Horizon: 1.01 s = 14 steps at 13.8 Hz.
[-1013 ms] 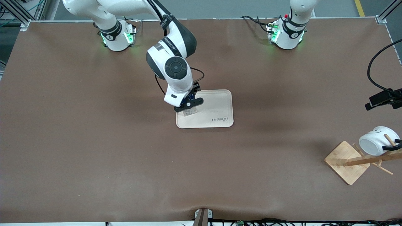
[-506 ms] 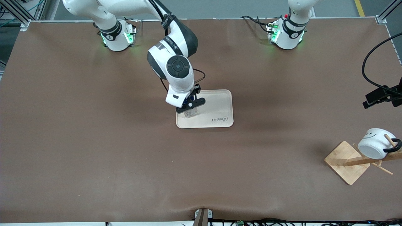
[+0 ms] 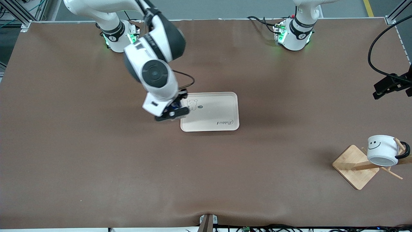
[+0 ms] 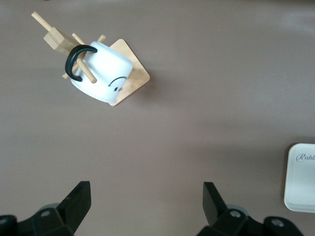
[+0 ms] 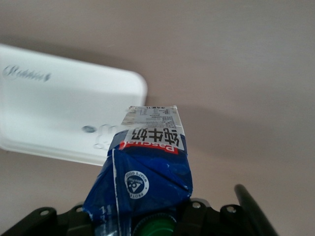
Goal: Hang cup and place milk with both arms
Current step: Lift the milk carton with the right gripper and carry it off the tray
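The milk (image 5: 147, 167), a dark-blue carton with a green cap, is held in my shut right gripper (image 3: 172, 113). It hangs over the table just beside the edge of the tray (image 3: 222, 109) on the side toward the right arm's end. In the front view the wrist hides nearly all of the carton. The cup (image 3: 382, 149) hangs by its black handle on a peg of the wooden rack (image 3: 355, 166), smiley face showing. It also shows in the left wrist view (image 4: 101, 71). My left gripper (image 4: 146, 201) is open and empty, up above the table and apart from the cup.
The pale tray, also in the right wrist view (image 5: 49, 113), lies mid-table with nothing on it and has small printed drawings. The rack's square base (image 4: 133, 73) stands near the left arm's end of the table. A black cable (image 3: 375, 42) loops over that end.
The right arm carried the milk off the tray toward the right arm's end. The cup tipped down and settled on its peg. The left gripper drew away from it.
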Each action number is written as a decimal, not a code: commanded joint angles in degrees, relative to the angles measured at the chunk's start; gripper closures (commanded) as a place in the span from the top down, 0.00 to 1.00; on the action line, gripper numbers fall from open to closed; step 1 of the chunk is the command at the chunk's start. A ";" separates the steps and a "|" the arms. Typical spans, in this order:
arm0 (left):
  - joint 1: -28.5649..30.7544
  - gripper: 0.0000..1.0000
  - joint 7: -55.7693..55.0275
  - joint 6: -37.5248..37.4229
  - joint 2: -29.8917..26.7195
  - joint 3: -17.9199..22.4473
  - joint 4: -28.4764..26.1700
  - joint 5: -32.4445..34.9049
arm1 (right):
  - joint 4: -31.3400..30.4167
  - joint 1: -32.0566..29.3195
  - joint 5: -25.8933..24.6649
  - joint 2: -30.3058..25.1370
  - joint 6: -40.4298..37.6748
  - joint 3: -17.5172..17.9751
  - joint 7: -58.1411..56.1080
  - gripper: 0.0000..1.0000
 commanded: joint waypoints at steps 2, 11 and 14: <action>-8.71 1.00 0.83 -0.90 -2.71 8.43 -1.43 -2.42 | -1.35 -10.14 -0.04 -4.16 -4.12 0.78 -1.55 0.00; -8.72 1.00 -0.66 0.06 -6.32 6.86 -8.02 -5.68 | -11.71 -23.08 -6.45 -8.74 -3.08 0.60 -1.72 0.00; -9.25 1.00 -1.27 2.26 -4.65 6.24 -7.41 -5.24 | -15.67 -29.31 -6.72 -8.92 1.30 0.60 -10.39 0.00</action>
